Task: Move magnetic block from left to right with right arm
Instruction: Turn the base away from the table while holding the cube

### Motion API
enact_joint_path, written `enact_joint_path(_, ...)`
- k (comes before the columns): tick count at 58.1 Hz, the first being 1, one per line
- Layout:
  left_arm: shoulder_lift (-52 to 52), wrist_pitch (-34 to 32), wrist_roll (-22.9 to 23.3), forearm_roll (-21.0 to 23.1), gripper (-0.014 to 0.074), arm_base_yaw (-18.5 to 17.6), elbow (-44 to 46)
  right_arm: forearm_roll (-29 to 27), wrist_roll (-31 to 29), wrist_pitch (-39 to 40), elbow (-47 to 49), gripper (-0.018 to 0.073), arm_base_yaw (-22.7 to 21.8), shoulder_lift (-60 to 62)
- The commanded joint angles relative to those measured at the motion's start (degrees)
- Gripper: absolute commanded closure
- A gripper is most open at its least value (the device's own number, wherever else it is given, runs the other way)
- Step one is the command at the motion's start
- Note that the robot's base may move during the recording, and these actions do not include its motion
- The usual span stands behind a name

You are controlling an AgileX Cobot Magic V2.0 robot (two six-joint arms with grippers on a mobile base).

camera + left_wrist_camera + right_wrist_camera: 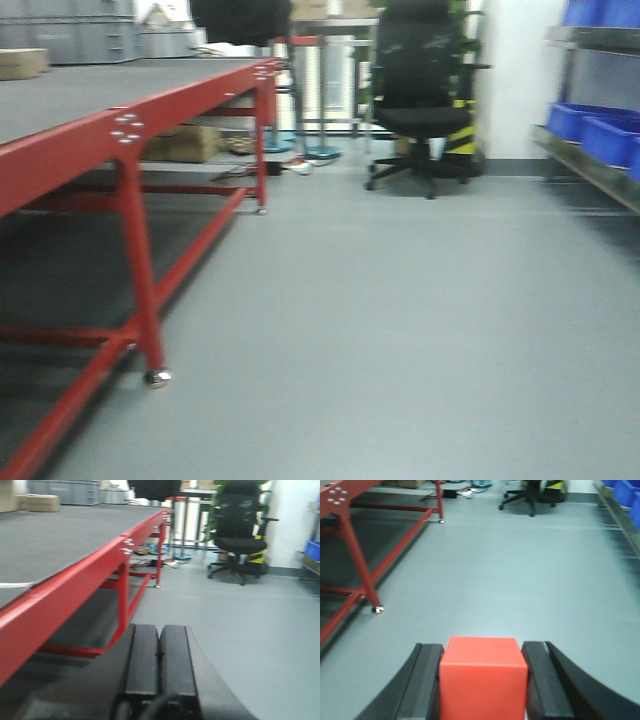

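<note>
Between the fingers of the right gripper point(483, 647) the magnetic block point(483, 680) sits clamped, so the carry seems in hand, needing rightward travel then release; the left gripper point(159, 630) is pinched together, empty.

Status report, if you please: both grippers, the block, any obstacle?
Right gripper shut on the magnetic block. Left gripper shut, holding nothing. No obstacle close ahead; red table frame off to the side.
</note>
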State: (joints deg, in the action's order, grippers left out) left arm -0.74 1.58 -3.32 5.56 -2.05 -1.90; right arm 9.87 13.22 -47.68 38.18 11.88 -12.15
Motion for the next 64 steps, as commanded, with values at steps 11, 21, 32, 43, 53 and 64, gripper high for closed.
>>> enact_joint_path(11, -0.77, -4.86, 0.34, 0.27, 0.0722, 0.04, -0.47, 0.78, -0.46, 4.69, 1.58, 0.0366, 0.24, -0.79)
enact_joint_path(21, -0.77, -4.86, 0.34, 0.27, 0.0722, 0.04, -0.47, 0.78, -0.46, 4.69, 1.58, 0.0366, 0.24, -0.79)
enact_joint_path(32, -0.55, -4.86, 0.34, 0.27, 0.0722, 0.04, -0.47, 0.78, -0.46, 4.70, 1.58, 0.0366, 0.24, -0.78)
enact_joint_path(43, -0.55, -4.86, 0.34, 0.27, 0.0722, 0.04, -0.47, 0.78, -0.46, 4.70, 1.58, 0.0366, 0.24, -0.78)
enact_joint_path(53, -0.55, -4.86, 0.34, 0.27, 0.0722, 0.04, -0.47, 0.78, -0.46, 4.70, 1.58, 0.0366, 0.24, -0.78)
enact_joint_path(64, -0.55, -4.86, 0.34, 0.27, 0.0722, 0.04, -0.47, 0.78, -0.46, 4.70, 1.58, 0.0366, 0.24, -0.78)
